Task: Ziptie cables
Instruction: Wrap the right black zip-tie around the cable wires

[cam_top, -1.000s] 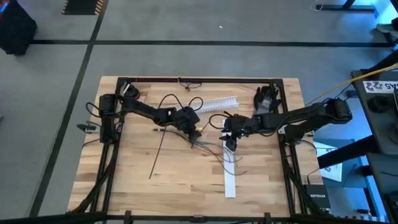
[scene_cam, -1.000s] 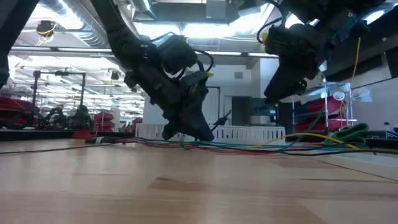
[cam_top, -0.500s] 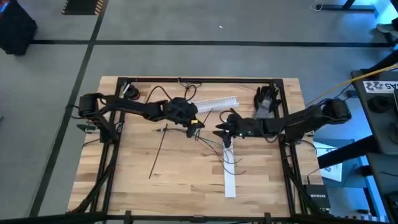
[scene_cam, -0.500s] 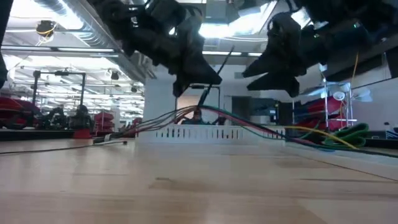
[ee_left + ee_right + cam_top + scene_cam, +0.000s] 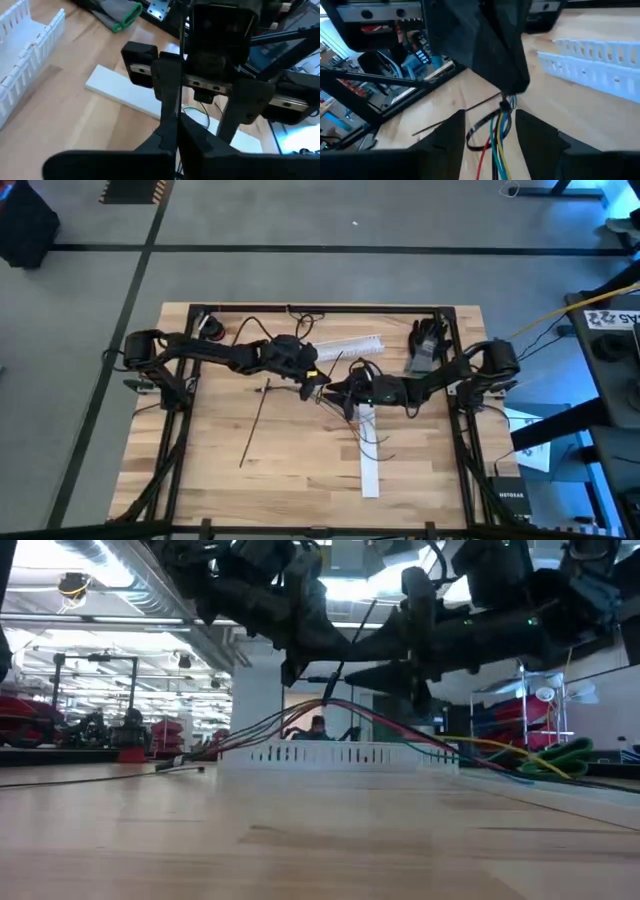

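Both grippers meet nose to nose above the middle of the wooden table (image 5: pixel 200 480). From the high view, the left gripper (image 5: pixel 318 386) reaches in from the left and the right gripper (image 5: pixel 338 388) from the right, nearly touching. The left one is clamped on the black zip tie looped round the cables (image 5: pixel 300 720), pinching it where the strands come together; in the low view they rise from the table on both sides to that raised point, and in the right wrist view red, green, yellow and blue strands hang below the left gripper's closed tip. The right gripper's fingers stand apart, one on each side of the bunch just below that pinch. A white slotted tray (image 5: pixel 345 346) lies behind them and a flat white strip (image 5: pixel 368 465) in front.
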You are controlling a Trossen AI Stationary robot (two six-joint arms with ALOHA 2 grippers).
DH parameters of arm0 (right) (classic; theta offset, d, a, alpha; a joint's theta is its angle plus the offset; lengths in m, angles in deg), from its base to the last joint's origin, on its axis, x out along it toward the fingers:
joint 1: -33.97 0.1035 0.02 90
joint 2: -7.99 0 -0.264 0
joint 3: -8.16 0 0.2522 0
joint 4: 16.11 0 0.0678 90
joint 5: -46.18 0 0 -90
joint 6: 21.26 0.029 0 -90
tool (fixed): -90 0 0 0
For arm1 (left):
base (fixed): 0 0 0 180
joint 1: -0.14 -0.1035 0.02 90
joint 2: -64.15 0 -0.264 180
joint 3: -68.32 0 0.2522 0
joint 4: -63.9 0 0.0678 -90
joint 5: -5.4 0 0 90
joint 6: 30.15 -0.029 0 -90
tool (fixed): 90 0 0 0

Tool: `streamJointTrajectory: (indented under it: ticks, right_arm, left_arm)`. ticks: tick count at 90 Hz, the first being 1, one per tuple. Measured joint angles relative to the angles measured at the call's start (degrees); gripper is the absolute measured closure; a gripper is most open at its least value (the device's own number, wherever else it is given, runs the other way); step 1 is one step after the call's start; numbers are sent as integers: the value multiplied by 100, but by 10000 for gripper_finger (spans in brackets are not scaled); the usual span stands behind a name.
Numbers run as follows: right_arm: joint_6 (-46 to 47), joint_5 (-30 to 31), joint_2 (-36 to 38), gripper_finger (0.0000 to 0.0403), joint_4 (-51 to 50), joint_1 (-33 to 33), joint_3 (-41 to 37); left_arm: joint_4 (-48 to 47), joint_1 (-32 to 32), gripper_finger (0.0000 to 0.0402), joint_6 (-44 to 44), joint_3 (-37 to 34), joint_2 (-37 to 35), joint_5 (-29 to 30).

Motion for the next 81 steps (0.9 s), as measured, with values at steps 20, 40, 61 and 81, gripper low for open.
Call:
streamJointTrajectory:
  ticks: [20, 40, 61, 81]
  right_arm:
    - [-198, -7, -217, 290, -22, -44, 309]
    - [-314, -145, -206, 331, -50, -37, 319]
    - [-477, -85, -215, 393, -56, -37, 319]
    - [-309, -324, -535, 391, -133, -7, 321]
  left_arm:
    - [4, 0, 401, 30, 0, 0, -11]
    - [2, 0, 401, 32, 0, 0, -35]
    - [92, 4, 401, 59, -4, -22, -55]
    - [331, -126, 401, 78, -4, -332, -47]
